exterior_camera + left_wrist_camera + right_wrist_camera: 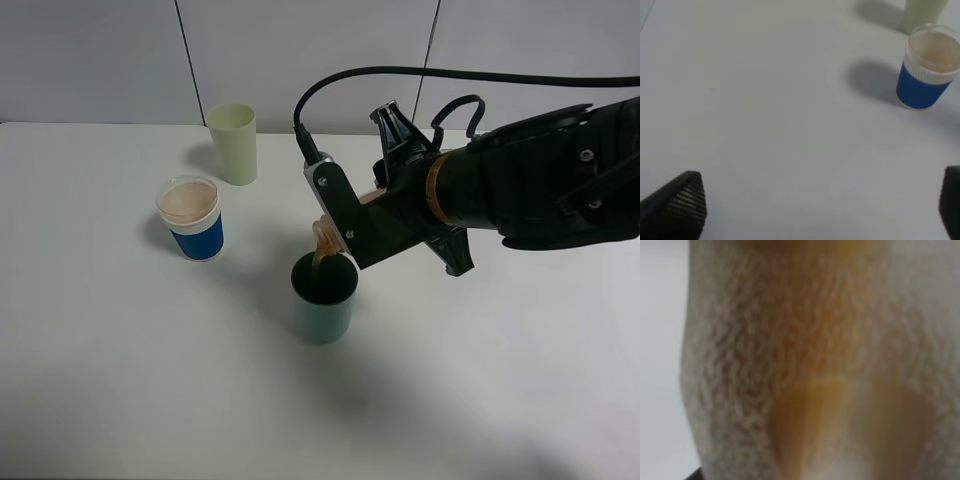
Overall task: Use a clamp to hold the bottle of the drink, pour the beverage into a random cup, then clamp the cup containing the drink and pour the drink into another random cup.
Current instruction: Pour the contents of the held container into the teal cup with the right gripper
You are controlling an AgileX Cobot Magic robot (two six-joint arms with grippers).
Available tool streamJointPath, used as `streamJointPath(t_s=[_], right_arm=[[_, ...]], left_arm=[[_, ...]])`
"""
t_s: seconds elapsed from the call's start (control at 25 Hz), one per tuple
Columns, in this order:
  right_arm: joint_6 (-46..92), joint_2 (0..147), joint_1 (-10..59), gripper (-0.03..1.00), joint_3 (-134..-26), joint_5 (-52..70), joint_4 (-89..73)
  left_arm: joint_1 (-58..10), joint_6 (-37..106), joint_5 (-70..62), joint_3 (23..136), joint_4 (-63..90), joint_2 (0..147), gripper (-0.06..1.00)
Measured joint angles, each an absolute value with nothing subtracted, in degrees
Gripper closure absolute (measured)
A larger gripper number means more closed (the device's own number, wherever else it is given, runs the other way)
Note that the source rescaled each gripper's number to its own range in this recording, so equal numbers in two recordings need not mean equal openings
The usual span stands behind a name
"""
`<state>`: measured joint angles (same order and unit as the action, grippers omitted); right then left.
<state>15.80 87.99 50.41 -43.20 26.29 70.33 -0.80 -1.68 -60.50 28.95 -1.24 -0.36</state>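
The teal cup stands nearest on the white table. Above its rim the right gripper clamps the tilted bottle, hiding most of it, brown beverage streaming in (the wrist view seems all bottle wall). The left gripper hangs agape, empty. Farther back stand a blue white-rimmed cup, then a pale yellow-green tumbler.
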Motion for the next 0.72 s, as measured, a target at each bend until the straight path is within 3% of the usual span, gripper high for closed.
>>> streamJointPath(t_s=[0.72], right_arm=[[16.0,88.0,50.4,0.93,-43.2,26.3,73.7]], left_arm=[[-0.8,-1.7,-60.5,29.0,-1.2,-0.4,0.17]])
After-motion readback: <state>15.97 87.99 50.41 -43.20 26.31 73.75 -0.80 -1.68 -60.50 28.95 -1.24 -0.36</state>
